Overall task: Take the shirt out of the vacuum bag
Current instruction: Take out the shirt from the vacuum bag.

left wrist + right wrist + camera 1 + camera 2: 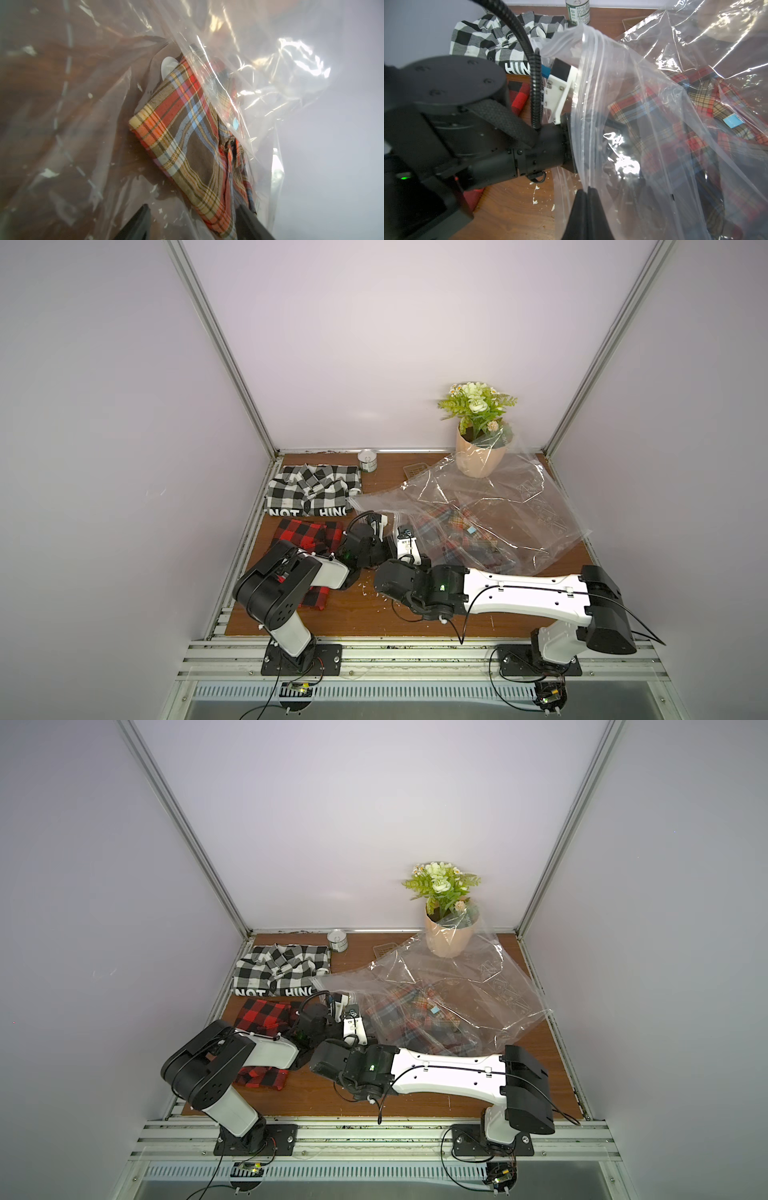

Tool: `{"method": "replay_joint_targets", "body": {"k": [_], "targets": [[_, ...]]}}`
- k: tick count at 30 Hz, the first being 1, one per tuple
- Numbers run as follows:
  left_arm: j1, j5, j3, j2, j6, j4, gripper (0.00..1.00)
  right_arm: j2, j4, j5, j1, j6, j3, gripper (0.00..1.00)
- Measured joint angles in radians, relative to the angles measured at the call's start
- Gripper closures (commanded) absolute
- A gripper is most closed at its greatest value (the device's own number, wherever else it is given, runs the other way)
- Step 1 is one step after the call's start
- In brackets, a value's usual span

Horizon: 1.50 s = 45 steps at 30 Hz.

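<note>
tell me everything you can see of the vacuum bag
The vacuum bag is a large clear, glossy, crinkled plastic sack lying crumpled across the right of the wooden table, its far corner against the flower pot. It has a ridged zip-seal mouth, faint printed lettering and a round white valve. A plaid shirt lies inside. The left end effector reaches in through the mouth, open; the right end effector is shut on the mouth's edge.
</note>
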Motion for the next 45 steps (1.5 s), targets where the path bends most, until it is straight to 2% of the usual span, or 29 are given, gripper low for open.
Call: {"method": "replay_joint_targets", "body": {"k": [12, 23, 32, 39, 41, 45], "targets": [[-0.015, -0.021, 0.026, 0.129, -0.078, 0.127, 0.29, -0.008, 0.02, -0.01, -0.003, -0.003, -0.001, 1.0], [-0.028, -0.041, 0.095, 0.192, -0.093, 0.159, 0.31, -0.013, 0.052, -0.026, -0.003, -0.003, -0.04, 1.0], [-0.035, -0.04, 0.138, 0.257, -0.089, 0.168, 0.46, -0.053, 0.074, -0.027, -0.003, -0.004, -0.064, 1.0], [-0.037, -0.036, 0.163, 0.261, -0.085, 0.167, 0.54, -0.085, 0.107, -0.044, -0.003, -0.01, -0.099, 1.0], [-0.037, -0.033, 0.173, 0.266, -0.085, 0.167, 0.6, -0.091, 0.115, -0.049, -0.004, -0.01, -0.101, 1.0], [-0.038, -0.027, 0.202, 0.286, -0.083, 0.167, 0.79, -0.095, 0.135, -0.053, -0.005, -0.01, -0.11, 1.0]]}}
